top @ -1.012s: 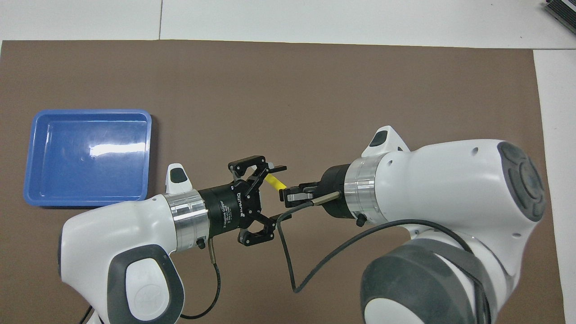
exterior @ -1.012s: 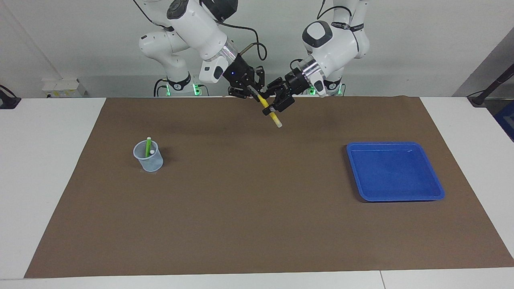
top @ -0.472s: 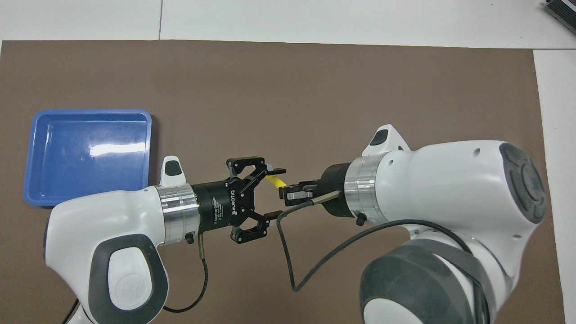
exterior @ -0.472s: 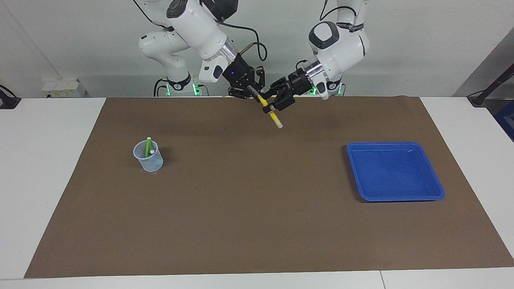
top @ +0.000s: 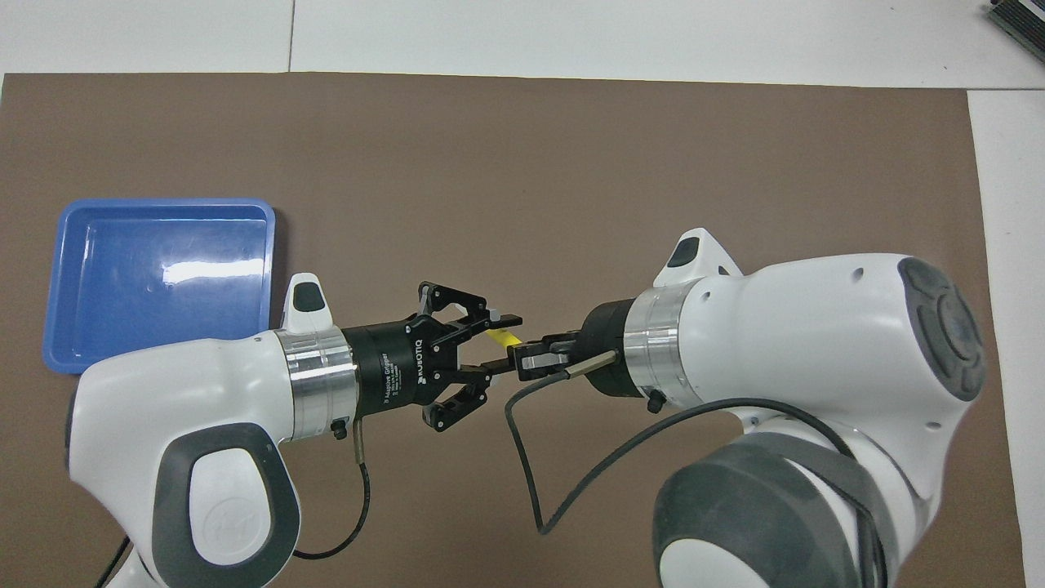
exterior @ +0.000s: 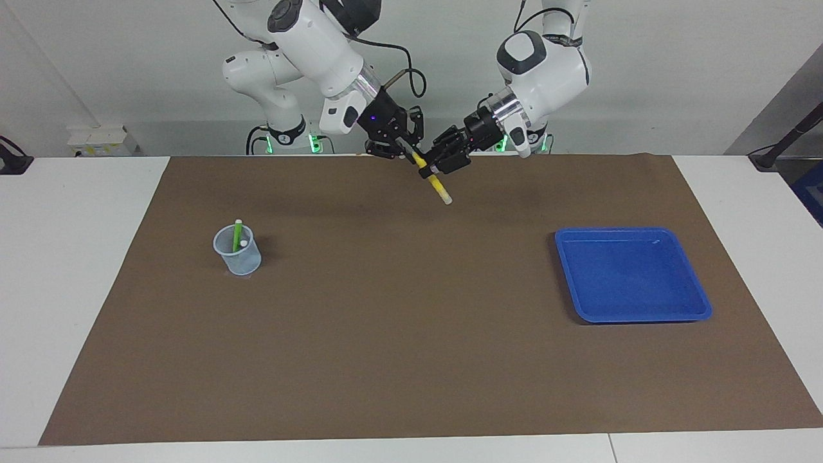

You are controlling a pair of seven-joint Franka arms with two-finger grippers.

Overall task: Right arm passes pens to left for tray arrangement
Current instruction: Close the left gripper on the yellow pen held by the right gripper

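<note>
My right gripper [exterior: 411, 153] is shut on the upper end of the yellow pen [exterior: 437, 185]. It holds the pen slanted in the air over the mat's edge nearest the robots. My left gripper [exterior: 441, 167] faces it, its fingers narrowed on either side of the pen's middle with a gap still showing in the overhead view [top: 500, 341]. A short yellow piece of the pen [top: 500, 335] shows there, next to my right gripper [top: 522, 359]. The green pen [exterior: 237, 233] stands in a cup beside a whitish pen tip [exterior: 244, 244]. The purple pen's body is hidden. The blue tray [exterior: 630, 276] holds nothing.
The translucent cup [exterior: 239, 256] stands on the brown mat [exterior: 398, 334] toward the right arm's end. The tray [top: 163, 278] lies toward the left arm's end. White table surface borders the mat. The right arm hides the cup in the overhead view.
The left gripper's fingers have narrowed from wide open to close around the yellow pen, and its arm shifted slightly. The right gripper and pen have stayed nearly still.
</note>
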